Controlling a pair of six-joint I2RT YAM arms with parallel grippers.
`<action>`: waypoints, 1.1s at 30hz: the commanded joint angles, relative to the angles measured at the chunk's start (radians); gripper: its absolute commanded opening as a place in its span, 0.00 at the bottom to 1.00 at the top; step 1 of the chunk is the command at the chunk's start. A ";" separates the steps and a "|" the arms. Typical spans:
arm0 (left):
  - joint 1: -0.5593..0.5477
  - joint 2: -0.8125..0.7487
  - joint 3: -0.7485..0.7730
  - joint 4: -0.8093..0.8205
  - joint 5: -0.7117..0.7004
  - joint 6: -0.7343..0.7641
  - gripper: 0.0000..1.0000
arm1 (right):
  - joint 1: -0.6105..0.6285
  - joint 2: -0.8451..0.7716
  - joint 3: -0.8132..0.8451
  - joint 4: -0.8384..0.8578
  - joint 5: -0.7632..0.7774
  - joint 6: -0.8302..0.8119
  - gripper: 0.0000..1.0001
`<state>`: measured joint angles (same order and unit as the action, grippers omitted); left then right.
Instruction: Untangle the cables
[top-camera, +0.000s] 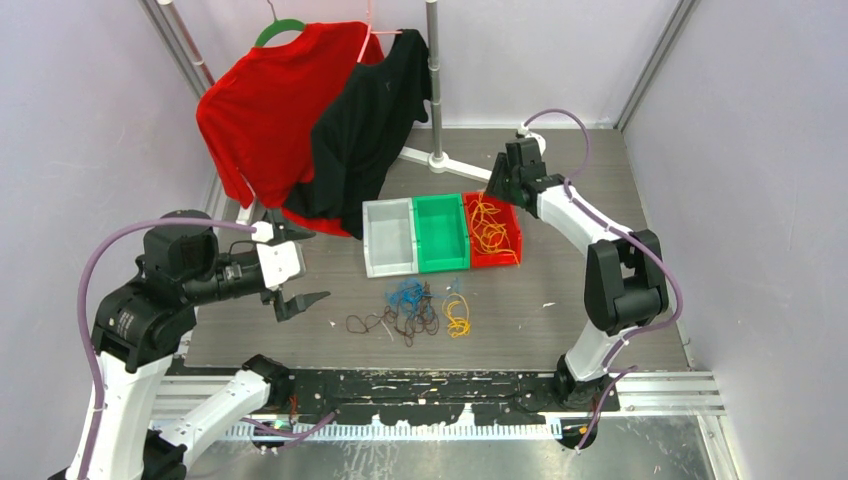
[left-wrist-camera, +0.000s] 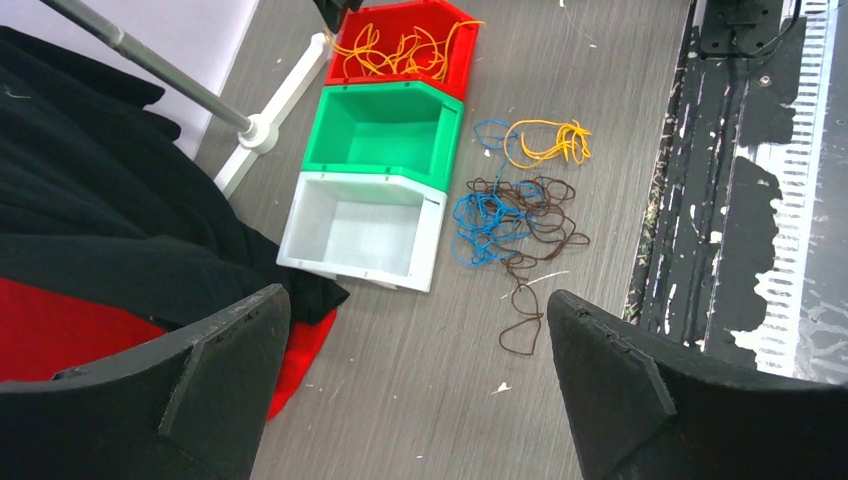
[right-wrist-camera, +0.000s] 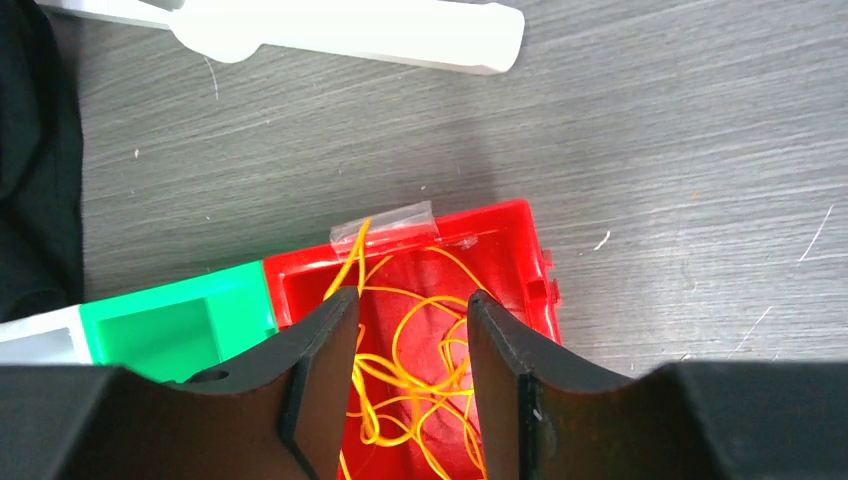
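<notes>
The right pincer hangs over the red bin, jaws parted and gripping nothing. Yellow cables lie in that bin beneath it, 1 strand trailing over the taped rim. On the worktop in front of the green and white bins lie 3 loose bunches: a yellow bunch, a blue bunch and a brown bunch, the blue and brown snarled together. The left pincer hovers well left of the red bin, spread wide and empty.
</notes>
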<state>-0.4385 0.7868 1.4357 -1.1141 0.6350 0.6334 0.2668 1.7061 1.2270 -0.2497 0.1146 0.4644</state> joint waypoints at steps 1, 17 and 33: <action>-0.002 -0.015 0.012 0.006 -0.008 0.024 0.99 | 0.002 -0.004 0.088 -0.047 0.020 -0.036 0.50; -0.002 -0.018 0.012 0.014 0.004 0.010 0.99 | 0.079 -0.129 -0.010 -0.021 -0.005 -0.003 0.42; -0.002 -0.032 0.015 0.001 -0.028 0.018 0.99 | 0.080 0.056 -0.099 0.076 -0.013 0.027 0.18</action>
<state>-0.4385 0.7658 1.4357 -1.1202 0.6163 0.6544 0.3473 1.7695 1.1423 -0.2306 0.1024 0.4812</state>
